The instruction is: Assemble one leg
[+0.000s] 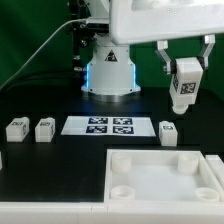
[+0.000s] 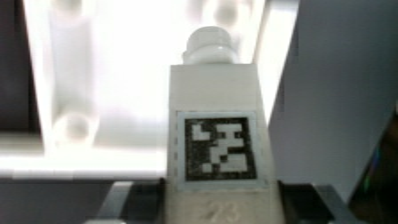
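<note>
My gripper (image 1: pixel 184 72) is shut on a white leg (image 1: pixel 184 90) with a black-and-white marker on its face, and holds it in the air above the right side of the table. In the wrist view the held leg (image 2: pixel 217 125) fills the middle, its round peg end pointing away, with my dark fingers (image 2: pixel 135 200) on both sides of it. The large white square tray-like piece (image 1: pixel 135 184) with round corner holes lies below at the front. Three more legs lie on the table: two at the exterior view's left (image 1: pixel 16 127) (image 1: pixel 45 129) and one at its right (image 1: pixel 169 132).
The marker board (image 1: pixel 109 126) lies flat in the middle of the black table, behind the tray. The robot base (image 1: pixel 108 68) stands at the back. A small white piece (image 1: pixel 2 160) shows at the exterior view's left edge.
</note>
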Controlling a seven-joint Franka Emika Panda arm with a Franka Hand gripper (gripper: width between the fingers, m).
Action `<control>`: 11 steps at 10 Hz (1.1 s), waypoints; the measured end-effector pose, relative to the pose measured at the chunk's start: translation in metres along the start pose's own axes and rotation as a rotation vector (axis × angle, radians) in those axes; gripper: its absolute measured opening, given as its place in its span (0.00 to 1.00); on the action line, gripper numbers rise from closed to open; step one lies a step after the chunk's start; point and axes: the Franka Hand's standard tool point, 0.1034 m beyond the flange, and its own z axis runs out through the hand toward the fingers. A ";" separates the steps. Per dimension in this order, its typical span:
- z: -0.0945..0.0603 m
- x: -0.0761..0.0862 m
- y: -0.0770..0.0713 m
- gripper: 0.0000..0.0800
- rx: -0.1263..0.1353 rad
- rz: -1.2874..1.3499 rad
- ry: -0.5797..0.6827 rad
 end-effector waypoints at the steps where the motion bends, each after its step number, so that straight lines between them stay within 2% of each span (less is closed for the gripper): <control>1: 0.003 -0.009 0.001 0.37 -0.009 -0.008 0.044; 2: 0.000 0.000 0.006 0.37 -0.029 -0.014 0.184; 3: 0.000 -0.003 0.009 0.37 -0.046 -0.019 0.286; 4: 0.004 -0.007 0.011 0.37 -0.052 -0.019 0.317; 6: 0.013 0.001 0.006 0.37 -0.045 -0.024 0.327; 8: 0.019 0.038 0.006 0.37 -0.034 -0.012 0.348; 9: 0.032 0.044 0.001 0.37 -0.026 -0.010 0.347; 11: 0.049 0.048 0.000 0.37 -0.021 -0.001 0.337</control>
